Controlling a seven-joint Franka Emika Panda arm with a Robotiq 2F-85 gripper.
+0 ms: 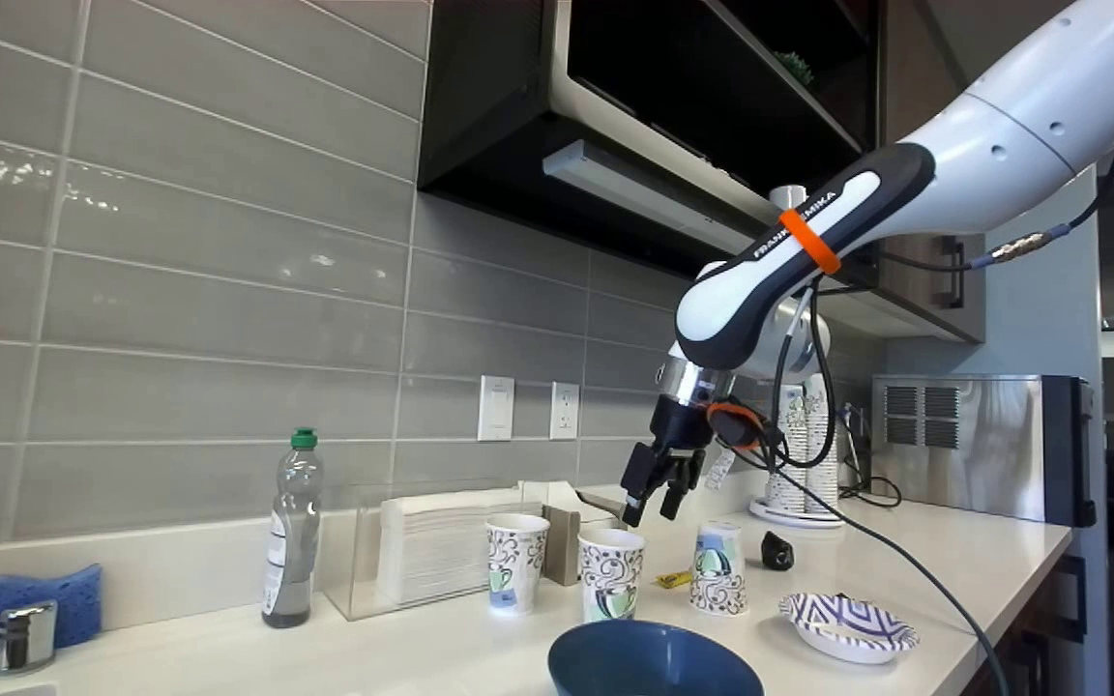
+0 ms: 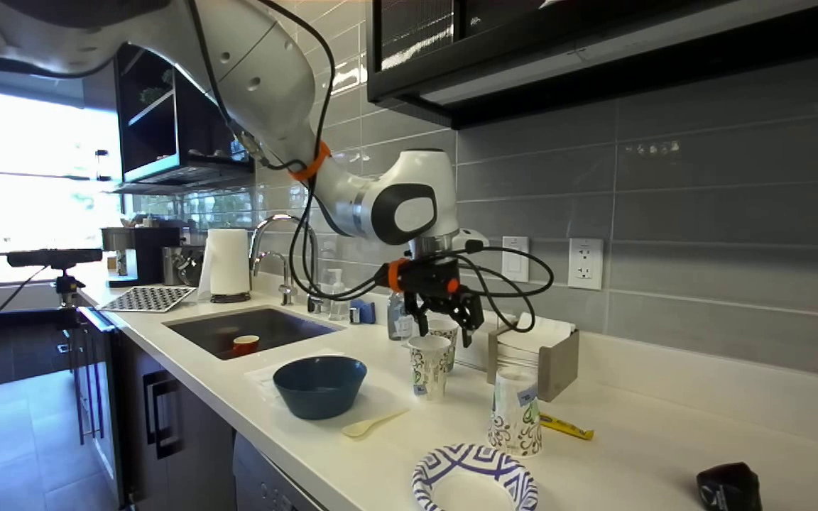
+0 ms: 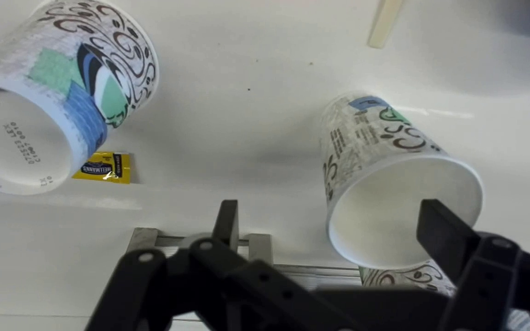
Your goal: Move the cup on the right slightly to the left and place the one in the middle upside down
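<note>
In an exterior view my fingers [image 1: 642, 481] are spread wide and hold nothing. The middle cup [image 1: 612, 578] stands upright just below one of their tips; whether that tip touches its rim I cannot tell. The rear cup [image 1: 516, 565], also upright, is past it, farther from my fingers, and the upturned cup [image 1: 718, 570] sits lower, off their opposite side. In an exterior view the blue bowl [image 2: 318, 404] and pale spoon [image 2: 362, 427] lie below my fingers, well apart from them. In the wrist view one finger crosses my sight of the middle cup's mouth; the upturned cup is beyond the other, well apart, a yellow packet [image 3: 120, 168] just beside it.
</note>
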